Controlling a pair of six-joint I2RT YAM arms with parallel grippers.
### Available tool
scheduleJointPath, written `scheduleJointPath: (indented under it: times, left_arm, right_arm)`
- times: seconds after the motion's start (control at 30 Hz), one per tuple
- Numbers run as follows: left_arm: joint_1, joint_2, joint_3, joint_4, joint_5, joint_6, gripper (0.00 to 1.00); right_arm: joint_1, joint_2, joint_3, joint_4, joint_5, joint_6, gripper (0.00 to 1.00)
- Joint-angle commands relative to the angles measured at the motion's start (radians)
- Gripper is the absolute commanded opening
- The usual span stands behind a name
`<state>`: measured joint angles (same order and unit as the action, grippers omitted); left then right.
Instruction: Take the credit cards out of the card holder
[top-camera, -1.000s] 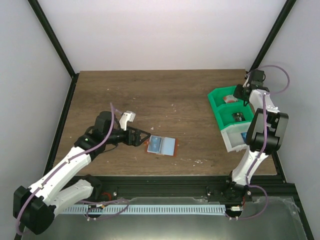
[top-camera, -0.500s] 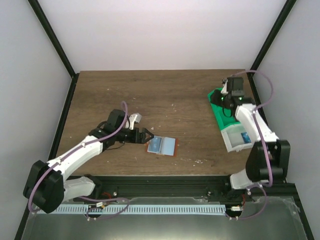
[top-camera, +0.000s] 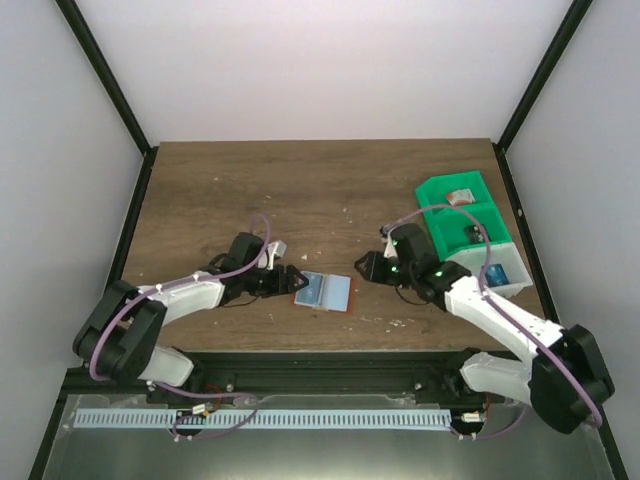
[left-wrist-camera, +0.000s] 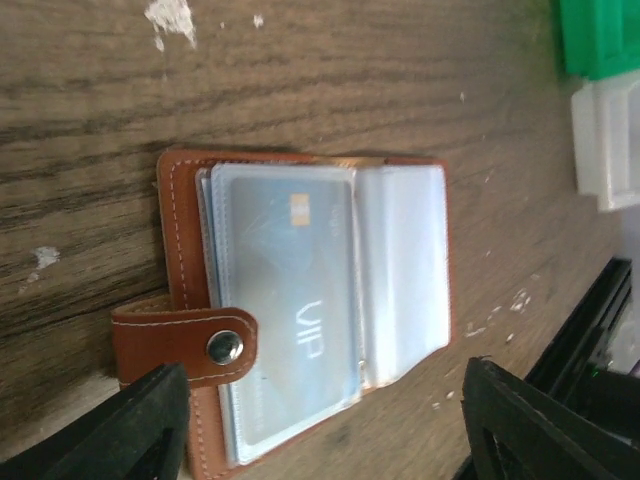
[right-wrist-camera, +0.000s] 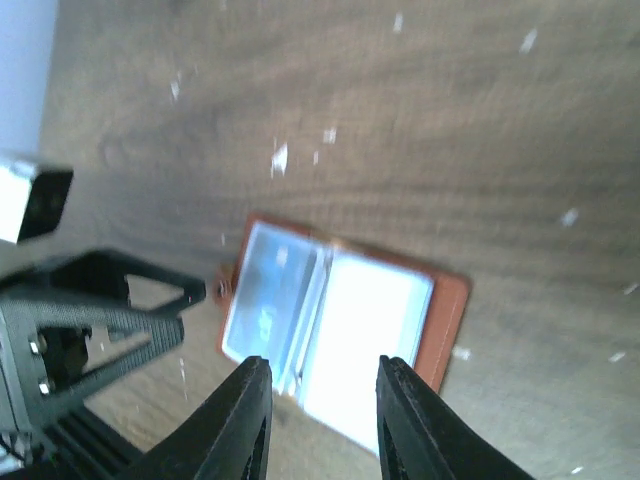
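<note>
- Starting at the near table edge: both arm bases sit there. L arm comes in from the left, R arm from the right.
- L gripper is low over the wood table, jaws spread wide, nothing held. Its tips sit just at the card holder's left edge, on the strap side.
- Card holder lies flat and open, centre-front of the table, right between the two grippers.
- L wrist cam close-up: brown leather outside, clear sleeves inside. One pale blue-grey credit card sits in the top sleeve, with "VIP" print showing.
- Snap strap w/ metal stud lies across the holder's corner by the L fingers.
- R gripper is just right of the holder and pointing at it. Fingers are parted a little and empty; can't tell if it touches the leather.
- Further back on the right: white bin w/ a blue card inside.
- Beyond that: green bin w/ 2 compartments. A dark card is in the nearer one, a reddish-white card in the far one.
</note>
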<state>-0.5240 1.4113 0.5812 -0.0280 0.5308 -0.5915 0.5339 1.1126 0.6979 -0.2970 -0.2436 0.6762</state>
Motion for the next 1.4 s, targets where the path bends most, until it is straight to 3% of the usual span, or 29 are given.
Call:
scheduleJointPath:
  times: [0.0, 0.27, 0.53, 0.83, 1.0, 1.17, 1.37]
  left_arm:
    - [0.002, 0.041, -0.052, 0.186, 0.059, -0.067, 0.73]
    - [-0.056, 0.114, -0.104, 0.290, 0.090, -0.138, 0.63]
    - [-0.095, 0.015, -0.140, 0.321, 0.082, -0.229, 0.51]
    - [-0.096, -0.064, -0.119, 0.354, 0.076, -0.280, 0.46]
    - [-0.087, 0.009, -0.122, 0.406, 0.062, -0.283, 0.42]
    - [-0.068, 0.114, -0.152, 0.573, 0.137, -0.331, 0.40]
    - [-0.049, 0.184, -0.143, 0.571, 0.138, -0.313, 0.40]
  right_arm:
    - [0.116, 0.047, -0.053, 0.119, 0.002, 0.116, 0.31]
    - [0.270, 0.186, -0.085, 0.259, -0.007, 0.163, 0.32]
    - [0.290, 0.270, -0.115, 0.343, -0.022, 0.163, 0.31]
    - [0.290, 0.363, -0.089, 0.401, -0.049, 0.156, 0.24]
    - [0.291, 0.414, -0.068, 0.391, -0.003, 0.144, 0.24]
    - [0.292, 0.477, -0.066, 0.404, -0.008, 0.136, 0.24]
    - [0.291, 0.489, -0.097, 0.406, 0.024, 0.141, 0.13]
